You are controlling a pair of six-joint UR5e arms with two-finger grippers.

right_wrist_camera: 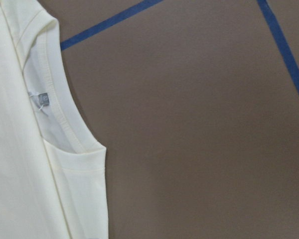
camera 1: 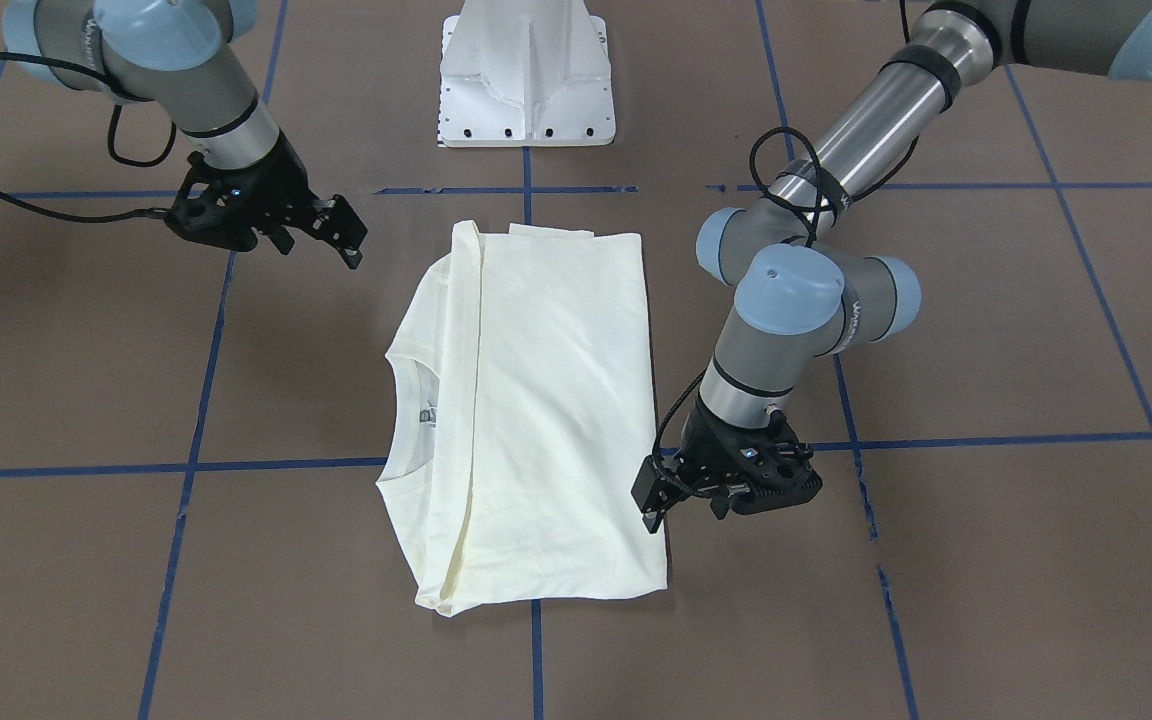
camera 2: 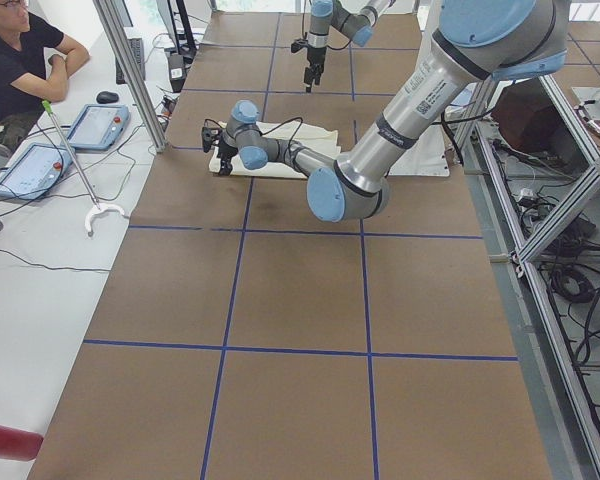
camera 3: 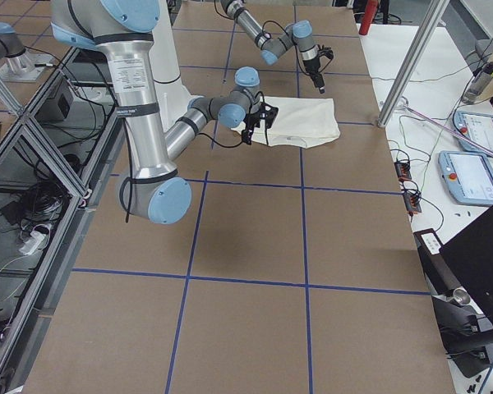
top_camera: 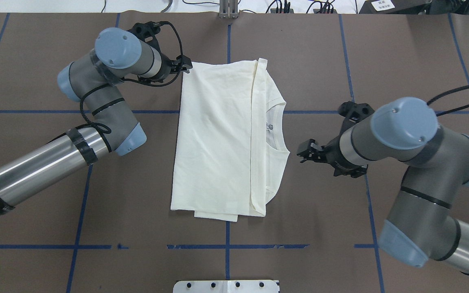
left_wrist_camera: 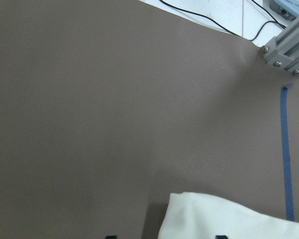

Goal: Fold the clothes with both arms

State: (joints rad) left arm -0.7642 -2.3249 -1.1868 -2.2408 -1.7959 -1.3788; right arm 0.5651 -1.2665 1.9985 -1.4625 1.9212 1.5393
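The cream shirt (top_camera: pixel 218 138) lies folded lengthwise on the brown table, plain side up, its ribbed neckline (top_camera: pixel 277 130) and label towards my right arm. The print is hidden. My left gripper (top_camera: pixel 185 67) hangs at the shirt's far corner (camera 1: pixel 651 500). In the left wrist view its two fingertips (left_wrist_camera: pixel 219 237) stand apart at the bottom edge with the shirt corner (left_wrist_camera: pixel 229 219) between them; it is open. My right gripper (top_camera: pixel 304 154) is open and empty, apart from the shirt beside the neckline (right_wrist_camera: pixel 55 99). In the front view it (camera 1: pixel 348 240) hangs above the table.
The white pedestal base (camera 1: pixel 526 80) stands behind the shirt. Blue tape lines (top_camera: pixel 226 246) cross the table. An operator (camera 2: pixel 20 50) sits beyond the far edge with teach pendants (camera 2: pixel 95 125) and a metal post (camera 2: pixel 130 70).
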